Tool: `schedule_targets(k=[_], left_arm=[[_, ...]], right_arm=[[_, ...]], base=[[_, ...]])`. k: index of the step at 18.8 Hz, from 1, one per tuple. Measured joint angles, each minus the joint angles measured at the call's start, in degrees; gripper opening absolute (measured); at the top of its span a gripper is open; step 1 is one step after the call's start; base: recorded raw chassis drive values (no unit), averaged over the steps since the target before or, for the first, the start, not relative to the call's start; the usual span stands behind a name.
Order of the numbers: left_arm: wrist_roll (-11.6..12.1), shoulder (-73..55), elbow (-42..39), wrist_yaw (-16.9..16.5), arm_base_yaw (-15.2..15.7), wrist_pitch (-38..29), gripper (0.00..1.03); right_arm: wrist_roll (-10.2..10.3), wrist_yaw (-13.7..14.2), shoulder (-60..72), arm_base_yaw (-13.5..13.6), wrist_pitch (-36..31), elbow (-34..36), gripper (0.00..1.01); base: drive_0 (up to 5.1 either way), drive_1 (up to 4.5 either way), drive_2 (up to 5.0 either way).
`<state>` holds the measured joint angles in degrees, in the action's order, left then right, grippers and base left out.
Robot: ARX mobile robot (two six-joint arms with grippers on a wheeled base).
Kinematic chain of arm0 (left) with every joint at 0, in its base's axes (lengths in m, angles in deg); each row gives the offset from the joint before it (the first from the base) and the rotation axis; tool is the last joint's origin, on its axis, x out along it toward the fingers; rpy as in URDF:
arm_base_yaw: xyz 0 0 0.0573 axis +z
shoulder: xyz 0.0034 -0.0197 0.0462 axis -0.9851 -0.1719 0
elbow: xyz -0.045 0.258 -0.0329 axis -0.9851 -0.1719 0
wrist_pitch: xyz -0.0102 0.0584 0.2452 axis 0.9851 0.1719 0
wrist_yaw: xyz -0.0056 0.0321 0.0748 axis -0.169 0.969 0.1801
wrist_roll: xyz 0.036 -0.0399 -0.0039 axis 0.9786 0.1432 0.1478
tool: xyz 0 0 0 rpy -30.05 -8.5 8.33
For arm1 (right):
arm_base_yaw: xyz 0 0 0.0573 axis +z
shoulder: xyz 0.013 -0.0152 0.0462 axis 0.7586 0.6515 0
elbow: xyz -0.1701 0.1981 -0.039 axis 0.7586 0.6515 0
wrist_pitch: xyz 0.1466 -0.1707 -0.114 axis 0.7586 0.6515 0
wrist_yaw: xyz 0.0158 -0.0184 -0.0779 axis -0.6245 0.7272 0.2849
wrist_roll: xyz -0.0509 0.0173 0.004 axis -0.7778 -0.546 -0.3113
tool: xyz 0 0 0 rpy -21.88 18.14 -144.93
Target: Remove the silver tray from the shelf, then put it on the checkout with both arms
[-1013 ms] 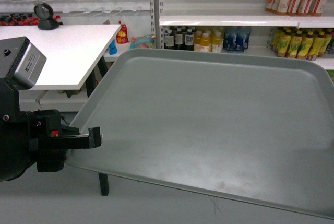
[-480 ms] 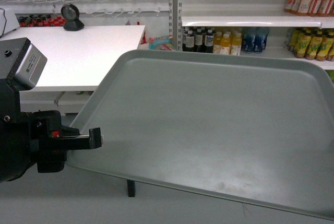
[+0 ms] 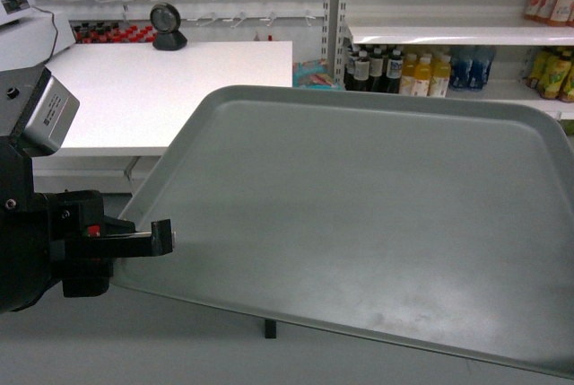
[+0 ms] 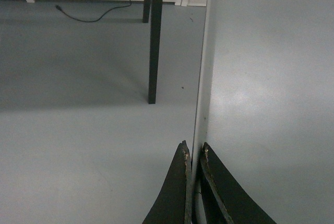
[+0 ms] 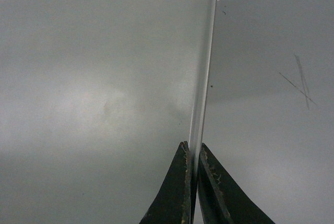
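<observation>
head view: silver tray (image 3: 359,223) held in the air, filling the frame, its left rim pinched by the left gripper (image 3: 163,238), with the white checkout (image 3: 161,89) and its black round scanner (image 3: 168,26) behind to the left and the shelf (image 3: 448,35) of bottled drinks (image 3: 404,71) behind to the right (the right gripper is out of this frame). only the wrist views show the grips close up: left gripper (image 4: 194,153) and right gripper (image 5: 192,151) each have their thin black fingers nearly closed on the tray's raised edge. below lies a plain grey floor (image 4: 78,130), a black table leg (image 4: 153,41) and a loose cable (image 4: 94,15); the tray is matte grey-green, smooth, with rounded corners.
</observation>
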<state>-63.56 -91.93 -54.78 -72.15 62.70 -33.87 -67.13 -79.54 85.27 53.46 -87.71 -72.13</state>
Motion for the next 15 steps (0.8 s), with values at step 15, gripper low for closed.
schedule_targets(k=[15], left_arm=[[0.0, 0.0, 0.0, 0.0, 0.0, -0.1, 0.03]], right_arm=[[0.0, 0.0, 0.0, 0.0, 0.0, 0.0, 0.02]], base=[[-4.8, 1.75, 3.2]])
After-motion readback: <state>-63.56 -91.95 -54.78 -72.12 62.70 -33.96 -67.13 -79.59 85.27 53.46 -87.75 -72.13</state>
